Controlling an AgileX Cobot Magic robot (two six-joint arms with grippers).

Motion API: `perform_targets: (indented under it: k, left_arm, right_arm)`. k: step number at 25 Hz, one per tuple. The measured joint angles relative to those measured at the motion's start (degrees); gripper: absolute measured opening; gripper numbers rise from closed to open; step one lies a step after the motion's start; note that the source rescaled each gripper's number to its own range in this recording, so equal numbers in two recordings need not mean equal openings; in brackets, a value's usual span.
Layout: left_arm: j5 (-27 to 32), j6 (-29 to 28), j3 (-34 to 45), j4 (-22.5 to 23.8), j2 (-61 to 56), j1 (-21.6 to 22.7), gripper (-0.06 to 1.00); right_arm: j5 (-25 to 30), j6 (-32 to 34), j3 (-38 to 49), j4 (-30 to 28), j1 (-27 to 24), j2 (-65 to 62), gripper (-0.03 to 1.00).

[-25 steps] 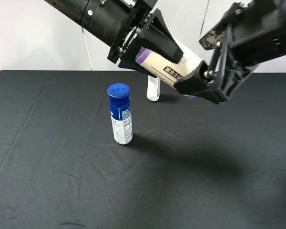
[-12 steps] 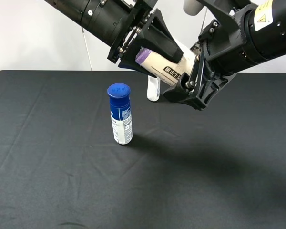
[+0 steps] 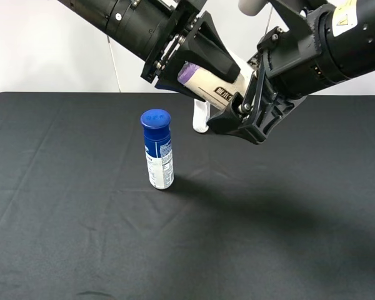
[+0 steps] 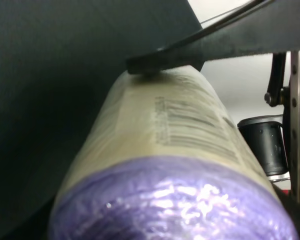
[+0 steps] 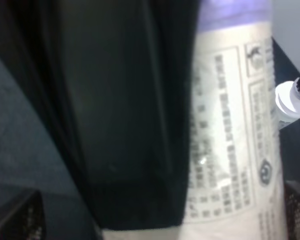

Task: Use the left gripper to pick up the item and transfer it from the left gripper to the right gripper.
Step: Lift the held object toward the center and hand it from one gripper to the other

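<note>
- Nearest me the black tabletop (image 3: 81, 250) carries little; a blue-capped can (image 3: 157, 150) stands upright about midway between the near and far edges, a touch toward the left edge
- Behind it, close to the middle of the far edge, a slim white bottle (image 3: 201, 119) stands partly hidden by the arms
- Above that far edge, well clear of the cloth, hangs the item (image 3: 197, 78), tilted with its purple end toward the left edge and higher than the other end
- The left tool (image 3: 220, 74) is clamped across the roll near that purple end and carries its weight
- The right tool (image 3: 228, 112) has its jaws set about the lower, free end; the left wrist view shows one black pad touching the wrapper, but that is the left tool's own; the right is still open and has not pinched
- The roll looks light and fairly stiff to me, though the glossy wrapper is likely slick and may give a little under pressure
- I'd take hold square across the beige barrel beyond the label, not on the crinkled purple cap
- If the left lets go before the right has bitten, I'd expect it to slide out downhill
</note>
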Motion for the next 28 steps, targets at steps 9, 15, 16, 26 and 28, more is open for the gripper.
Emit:
perform_targets:
  k: [9, 15, 16, 26, 28]
  left_arm:
    - [0.00, 0.11, 0.00, 0.21, 0.00, 0.00, 0.00]
    - [1.19, 0.11, 0.00, 0.45, 0.00, 0.00, 0.00]
    - [1.32, 0.05, 0.00, 0.57, 0.00, 0.00, 0.00]
    - [1.01, 0.28, 0.00, 0.56, 0.00, 0.00, 0.00]
    - [0.79, 0.28, 0.00, 0.56, 0.00, 0.00, 0.00]
  right_arm:
    - [-1.06, -1.04, 0.00, 1.21, 0.00, 1.34, 1.00]
    - [-1.04, -1.06, 0.00, 0.11, -0.05, 1.34, 0.00]
    - [-1.14, -1.06, 0.00, -0.33, -0.05, 1.34, 0.01]
    - [-1.18, -1.06, -0.01, -1.02, -0.05, 1.34, 0.01]
    - [-1.18, -1.06, -0.01, -1.21, -0.05, 1.34, 0.01]
